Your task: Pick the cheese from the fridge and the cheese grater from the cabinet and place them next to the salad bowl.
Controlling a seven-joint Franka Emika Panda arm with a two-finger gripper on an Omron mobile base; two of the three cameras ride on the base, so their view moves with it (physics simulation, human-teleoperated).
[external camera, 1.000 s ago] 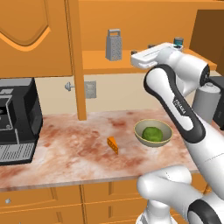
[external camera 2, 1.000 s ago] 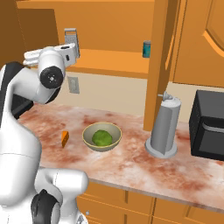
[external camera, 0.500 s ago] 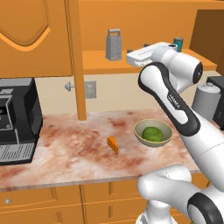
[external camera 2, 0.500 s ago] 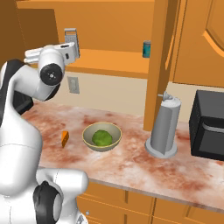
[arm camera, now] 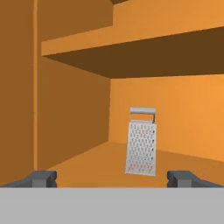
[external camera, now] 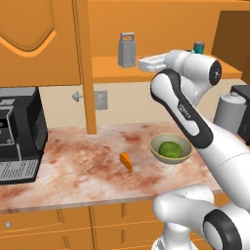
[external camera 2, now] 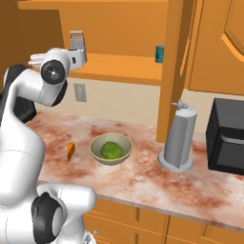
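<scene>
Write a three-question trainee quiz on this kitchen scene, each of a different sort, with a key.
1. True or false: the cheese lies on the counter, left of the bowl in the left base view.
2. Where does the grater stand? A) upright on the cabinet shelf B) in the bowl C) beside the coffee machine
3. Fill in: the tool is ____, pointed at the grater and short of it.

Key: 1 true; 2 A; 3 open.
</scene>
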